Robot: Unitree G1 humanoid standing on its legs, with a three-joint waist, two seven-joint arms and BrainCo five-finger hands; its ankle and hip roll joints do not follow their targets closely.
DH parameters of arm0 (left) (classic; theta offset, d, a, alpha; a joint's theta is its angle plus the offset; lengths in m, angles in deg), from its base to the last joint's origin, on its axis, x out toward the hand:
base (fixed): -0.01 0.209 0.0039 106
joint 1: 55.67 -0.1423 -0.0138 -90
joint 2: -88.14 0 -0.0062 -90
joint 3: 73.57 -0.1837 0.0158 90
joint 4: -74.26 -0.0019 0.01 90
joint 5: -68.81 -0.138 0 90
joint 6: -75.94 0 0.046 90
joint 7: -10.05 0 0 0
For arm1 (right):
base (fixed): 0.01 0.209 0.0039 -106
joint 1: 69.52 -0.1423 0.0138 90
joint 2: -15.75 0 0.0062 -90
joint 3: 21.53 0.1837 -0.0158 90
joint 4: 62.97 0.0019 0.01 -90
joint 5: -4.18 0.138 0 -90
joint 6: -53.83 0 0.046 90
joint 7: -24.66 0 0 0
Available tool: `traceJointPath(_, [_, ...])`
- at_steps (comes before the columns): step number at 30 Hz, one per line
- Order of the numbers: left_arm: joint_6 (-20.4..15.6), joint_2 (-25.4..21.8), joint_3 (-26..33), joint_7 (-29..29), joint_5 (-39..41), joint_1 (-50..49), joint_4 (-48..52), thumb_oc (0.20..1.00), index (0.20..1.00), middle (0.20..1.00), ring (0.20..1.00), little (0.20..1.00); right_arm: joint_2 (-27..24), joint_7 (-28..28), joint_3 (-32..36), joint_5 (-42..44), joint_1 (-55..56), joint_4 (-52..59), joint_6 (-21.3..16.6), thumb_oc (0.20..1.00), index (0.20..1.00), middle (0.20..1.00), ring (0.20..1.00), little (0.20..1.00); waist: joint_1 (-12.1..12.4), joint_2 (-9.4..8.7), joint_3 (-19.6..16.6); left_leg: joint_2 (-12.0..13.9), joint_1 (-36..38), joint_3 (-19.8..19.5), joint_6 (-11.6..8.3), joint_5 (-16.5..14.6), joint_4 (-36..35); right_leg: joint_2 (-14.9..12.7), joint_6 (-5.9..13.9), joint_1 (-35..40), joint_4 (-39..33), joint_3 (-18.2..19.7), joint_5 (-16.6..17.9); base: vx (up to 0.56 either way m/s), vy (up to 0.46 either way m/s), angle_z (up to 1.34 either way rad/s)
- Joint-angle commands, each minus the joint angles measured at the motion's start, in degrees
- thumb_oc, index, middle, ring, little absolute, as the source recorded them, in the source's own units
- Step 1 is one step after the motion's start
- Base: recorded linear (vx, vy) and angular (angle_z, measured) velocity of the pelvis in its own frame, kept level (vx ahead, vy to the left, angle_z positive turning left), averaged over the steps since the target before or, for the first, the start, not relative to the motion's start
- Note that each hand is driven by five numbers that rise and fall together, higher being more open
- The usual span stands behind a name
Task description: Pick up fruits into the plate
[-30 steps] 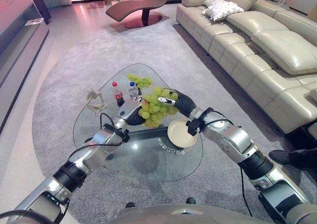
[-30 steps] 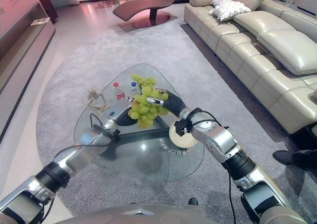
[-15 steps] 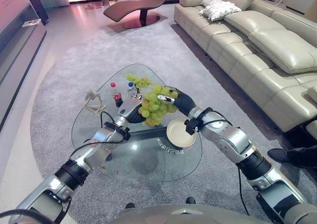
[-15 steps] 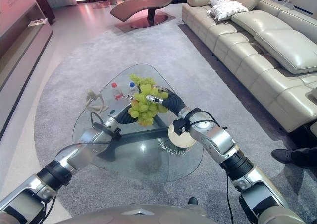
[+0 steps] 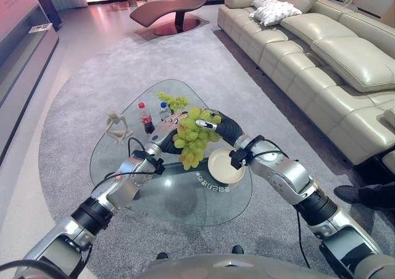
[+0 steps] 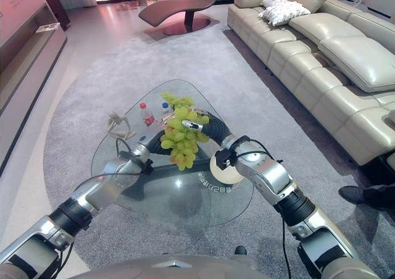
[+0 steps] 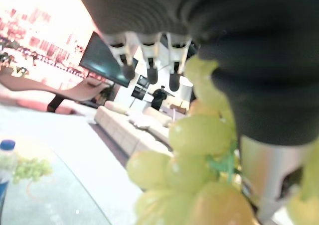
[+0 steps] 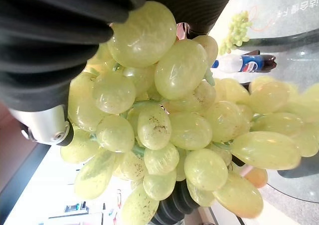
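A large bunch of green grapes [image 5: 192, 140] hangs in the air over the glass table [image 5: 179, 199], just left of the cream plate [image 5: 216, 171]. My right hand [image 5: 208, 124] is shut on the top of the bunch; in the right wrist view the grapes [image 8: 169, 125] hang right under its palm. My left hand [image 5: 164, 137] rests against the bunch's left side, and its fingers [image 7: 149, 60] reach out straight above the grapes [image 7: 199, 135]. A second, smaller bunch [image 5: 173, 100] lies at the table's far edge.
A cola bottle [image 5: 145, 117] and a Pepsi bottle [image 5: 165, 111] stand behind the hands, with a pale wooden figure [image 5: 116, 128] to their left. A beige sofa [image 5: 321, 57] runs along the right. A person's shoe [image 5: 355, 195] shows at the right edge.
The bunch now hangs longer and lower from my right hand, its tip nearer the plate. My left hand has stayed at its side.
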Motion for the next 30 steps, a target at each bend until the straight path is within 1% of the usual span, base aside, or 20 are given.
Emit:
traceJointPath(1, [0.17,2.39,0.75,-1.51,3.35,9.75,0.12,1.000,1.000,1.000,1.000,1.000,6.77,0.67,0.54,2.54,-4.23,6.18,-7.16,0.200,0.200,0.200,0.200,0.200,0.23,-0.20,0.89,-1.35,-0.70,-1.09,2.47,-7.71,2.52,0.24,0.78,2.02,4.07,-0.68,-7.37,0.00,0.000,0.00])
traceJointPath(2, [0.14,2.41,0.88,-1.77,3.60,9.59,0.06,1.000,1.000,1.000,1.000,1.000,6.71,0.56,0.90,2.60,-4.15,6.18,-7.21,0.200,0.200,0.200,0.200,0.200,0.23,-0.18,0.92,-1.36,-0.71,-1.10,2.48,-7.73,2.55,0.24,0.79,2.02,4.07,-0.69,-7.37,0.00,0.000,0.00])
traceJointPath(6, [0.24,2.23,2.51,-4.00,8.71,7.66,-0.20,1.000,1.000,1.000,1.000,1.000,5.87,-1.11,4.39,3.45,-3.17,5.87,-8.59,0.200,0.200,0.200,0.200,0.200,0.26,-0.08,1.02,-1.41,-0.75,-1.23,2.52,-7.80,2.55,0.28,0.72,2.00,4.09,-0.84,-7.41,0.00,0.000,0.00])
traceJointPath(8, [0.46,2.50,3.35,-5.81,10.52,6.76,-0.38,1.000,1.000,1.000,1.000,1.000,5.43,-2.00,6.00,3.65,-2.70,5.71,-9.31,0.200,0.200,0.200,0.200,0.200,0.30,-0.06,1.08,-1.41,-0.75,-1.21,2.56,-7.81,2.51,0.27,0.72,2.02,4.02,-0.92,-7.39,0.00,0.000,0.00])
traceJointPath(13, [0.50,1.80,5.79,-11.07,20.31,2.87,-0.87,1.000,1.000,1.000,1.000,1.000,3.67,-3.33,11.45,4.16,-0.52,4.71,-10.88,0.200,0.200,0.200,0.200,0.200,0.35,0.27,1.20,-1.40,-0.77,-1.27,2.61,-7.78,2.39,0.27,0.75,1.94,3.97,-1.09,-7.27,0.00,0.000,0.00])
traceJointPath(14, [0.53,1.74,5.98,-11.32,20.85,2.62,-0.83,1.000,1.000,1.000,1.000,1.000,3.54,-3.44,11.75,4.22,-0.37,4.70,-11.06,0.200,0.200,0.200,0.200,0.200,0.35,0.28,1.21,-1.40,-0.76,-1.27,2.61,-7.78,2.38,0.27,0.74,1.94,3.98,-1.10,-7.26,0.00,0.000,0.00])
traceJointPath(15, [0.29,1.53,7.03,-12.74,23.15,1.06,-0.86,1.000,1.000,1.000,1.000,1.000,2.66,-3.93,13.60,4.41,0.60,4.20,-11.88,0.200,0.200,0.200,0.200,0.200,0.35,0.38,1.29,-1.42,-0.80,-1.19,2.66,-7.80,2.42,0.24,0.76,1.96,3.94,-1.20,-7.25,0.00,0.000,0.00])
traceJointPath(17, [-0.10,1.03,7.85,-13.65,25.31,-0.11,-0.86,1.000,1.000,1.000,1.000,1.000,1.95,-3.94,15.09,4.62,1.25,4.10,-12.18,0.200,0.200,0.200,0.200,0.200,0.28,0.47,1.36,-1.41,-0.86,-1.19,2.66,-7.74,2.42,0.24,0.74,1.91,3.94,-1.15,-7.22,0.00,0.000,0.00])
traceJointPath(18, [-0.90,0.50,9.36,-15.00,28.58,-1.69,-0.73,1.000,1.000,1.000,1.000,1.000,1.04,-3.90,16.87,4.93,2.25,3.66,-12.95,0.200,0.200,0.200,0.200,0.200,0.32,0.55,1.44,-1.41,-0.89,-1.13,2.69,-7.72,2.40,0.21,0.73,1.87,3.92,-1.25,-7.19,0.00,0.000,0.00])
traceJointPath(19, [-1.06,0.41,9.72,-15.51,29.35,-2.02,-0.71,1.000,1.000,1.000,1.000,1.000,0.82,-3.91,17.30,5.00,2.48,3.56,-13.09,0.200,0.200,0.200,0.200,0.200,0.32,0.57,1.47,-1.41,-0.88,-1.10,2.70,-7.72,2.39,0.20,0.73,1.88,3.90,-1.29,-7.17,0.00,0.000,0.00])
traceJointPath(20, [-1.59,0.20,11.21,-17.07,32.83,-3.24,-0.59,1.000,1.000,1.000,1.000,1.000,0.05,-3.76,18.97,5.25,3.21,3.06,-13.75,0.200,0.200,0.200,0.200,0.200,0.32,0.63,1.58,-1.42,-0.98,-1.08,2.73,-7.67,2.37,0.22,0.65,1.78,3.88,-1.25,-7.11,0.00,0.000,0.00])
traceJointPath(26, [-3.10,1.54,15.57,-21.86,43.25,-7.42,0.62,1.000,1.000,1.000,1.000,1.000,-1.36,-3.71,24.15,6.01,6.36,1.90,-15.43,0.200,0.200,0.200,0.200,0.200,0.38,0.58,1.96,-1.42,-1.09,-1.06,2.78,-7.60,2.20,0.15,0.49,1.73,3.73,-1.44,-6.90,0.00,0.000,0.00])
traceJointPath(30, [-3.31,2.92,17.15,-22.92,48.18,-9.26,1.37,1.000,1.000,1.000,1.000,1.000,-1.51,-4.06,25.58,5.93,7.84,0.46,-15.87,0.200,0.200,0.200,0.200,0.200,0.52,0.55,2.23,-1.44,-1.42,-1.21,2.82,-7.49,2.13,0.13,0.36,1.43,3.79,-1.47,-6.83,0.00,0.000,0.00])
